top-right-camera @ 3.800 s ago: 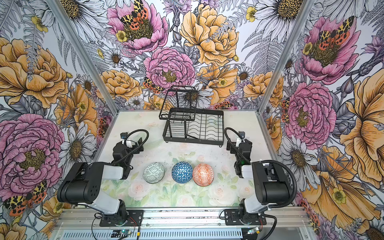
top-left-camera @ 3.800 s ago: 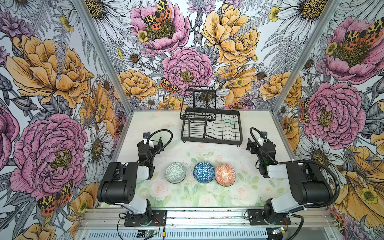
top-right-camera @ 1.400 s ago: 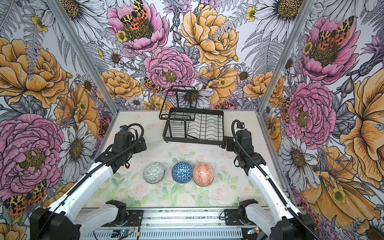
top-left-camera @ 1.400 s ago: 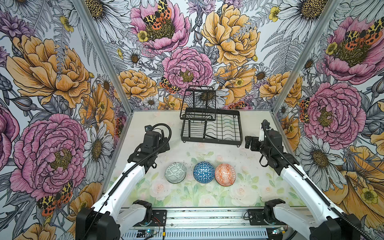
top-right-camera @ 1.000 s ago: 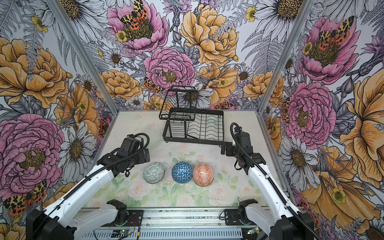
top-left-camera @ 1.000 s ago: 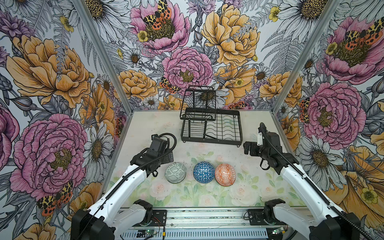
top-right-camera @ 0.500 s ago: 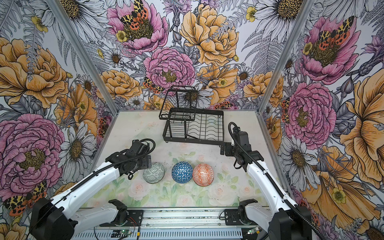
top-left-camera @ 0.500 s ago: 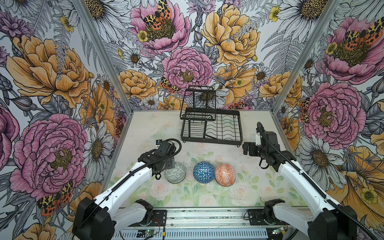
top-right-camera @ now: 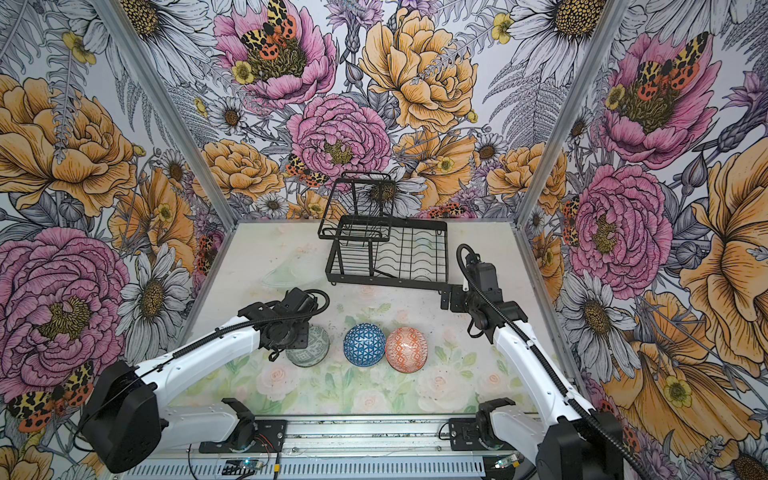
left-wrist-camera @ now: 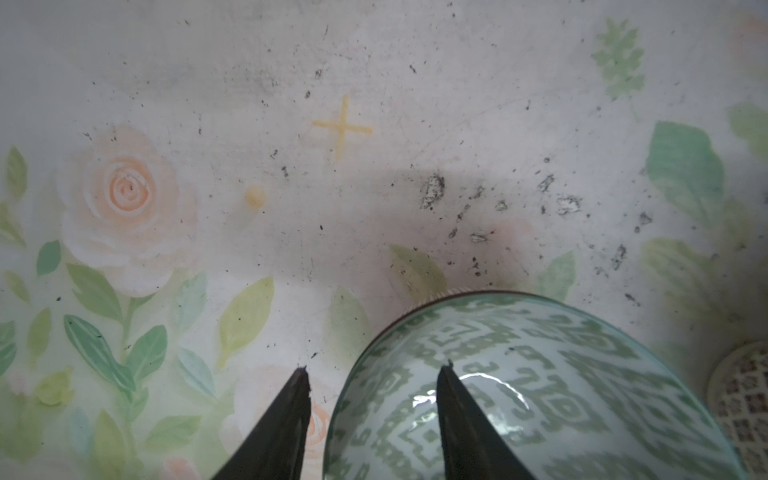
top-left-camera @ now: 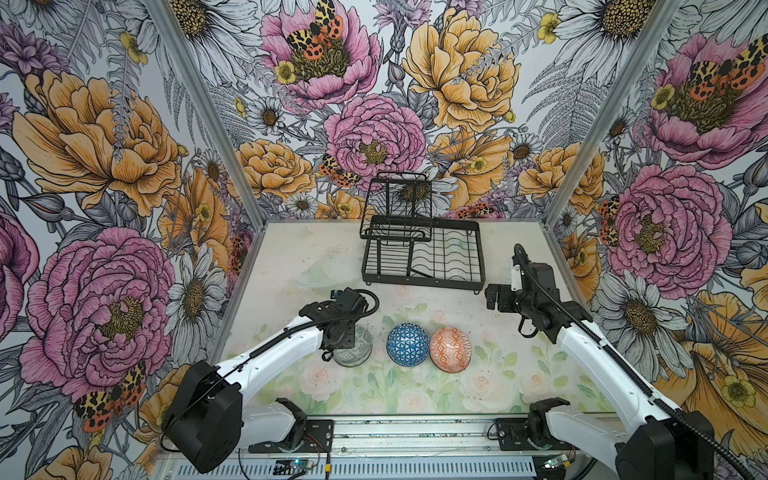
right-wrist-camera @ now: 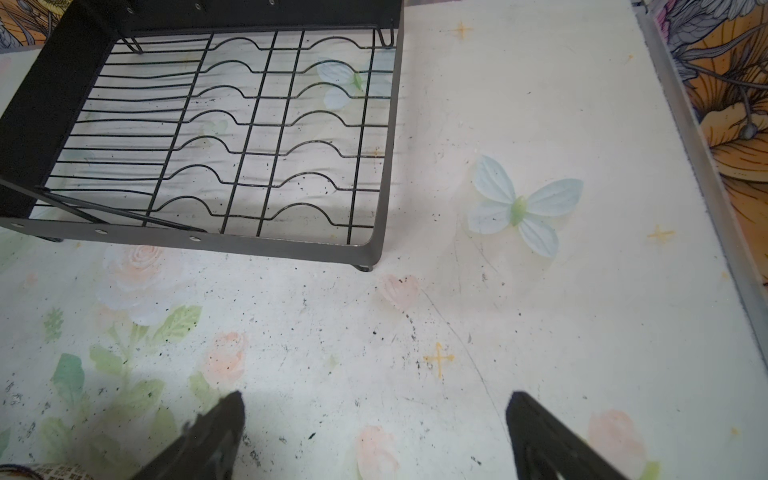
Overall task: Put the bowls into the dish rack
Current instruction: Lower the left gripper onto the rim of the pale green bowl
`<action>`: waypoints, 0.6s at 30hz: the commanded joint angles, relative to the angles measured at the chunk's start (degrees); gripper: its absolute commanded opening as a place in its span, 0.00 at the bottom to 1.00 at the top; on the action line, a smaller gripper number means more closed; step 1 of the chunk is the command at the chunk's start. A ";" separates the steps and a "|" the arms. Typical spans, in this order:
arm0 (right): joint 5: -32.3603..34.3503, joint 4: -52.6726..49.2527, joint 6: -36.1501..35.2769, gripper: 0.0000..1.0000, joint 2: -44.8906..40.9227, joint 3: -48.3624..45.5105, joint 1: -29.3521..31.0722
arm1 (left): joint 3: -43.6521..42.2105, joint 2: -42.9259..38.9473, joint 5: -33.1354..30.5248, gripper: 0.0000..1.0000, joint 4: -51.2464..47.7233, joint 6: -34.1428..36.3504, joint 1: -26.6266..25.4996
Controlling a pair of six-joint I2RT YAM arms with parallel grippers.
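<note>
Floral tabletop (top-left-camera: pixel 498 365) holds upright grey-green bowl (top-left-camera: pixel 358 354), blue bowl (top-left-camera: pixel 407 344), orange bowl (top-left-camera: pixel 450 348).

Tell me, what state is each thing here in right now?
grey-green bowl, upright on the table.
blue bowl, upright, untouched.
orange bowl, upright, untouched, right beside the blue bowl.
dish rack, empty, at the back of the table.
left end effector, partly open, one finger over the grey-green bowl, the other beside it.
right end effector, wide open, empty.
</note>
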 commanded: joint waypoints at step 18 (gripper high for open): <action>-1.18 -0.17 -0.62 0.99 0.53 2.03 0.46 | -0.67 -0.18 -1.99 0.06 -1.07 -2.02 -1.25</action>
